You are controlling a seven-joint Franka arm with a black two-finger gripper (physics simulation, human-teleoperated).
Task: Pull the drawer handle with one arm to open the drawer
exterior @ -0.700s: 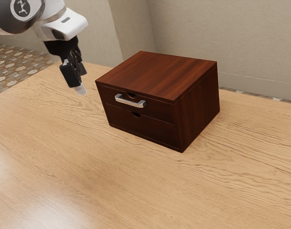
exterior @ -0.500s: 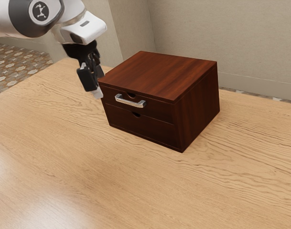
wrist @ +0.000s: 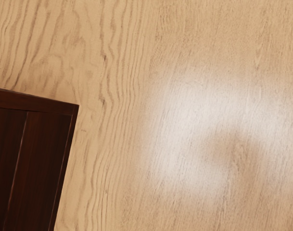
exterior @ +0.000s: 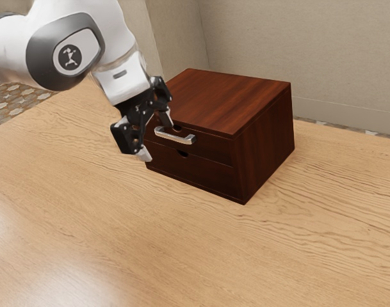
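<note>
A dark wooden cabinet with two drawers stands on the light wooden table. The upper drawer carries a silver bar handle, and both drawer fronts sit flush with the cabinet. My black gripper is at the handle's end nearer the exterior view's left, right against the drawer front. It is open: one finger reaches over the handle, while the other, white-tipped finger hangs below and outside it. In the wrist view a corner of the cabinet shows against the table.
Bare table stretches in front of the cabinet and toward the exterior view's right. Beige walls rise behind, and a patterned floor lies past the table's edge at the exterior view's left.
My hand has swung down and toward the exterior view's right, from beside the cabinet's corner to the drawer handle. It has also turned, and its fingers have spread apart. The cabinet has not moved.
</note>
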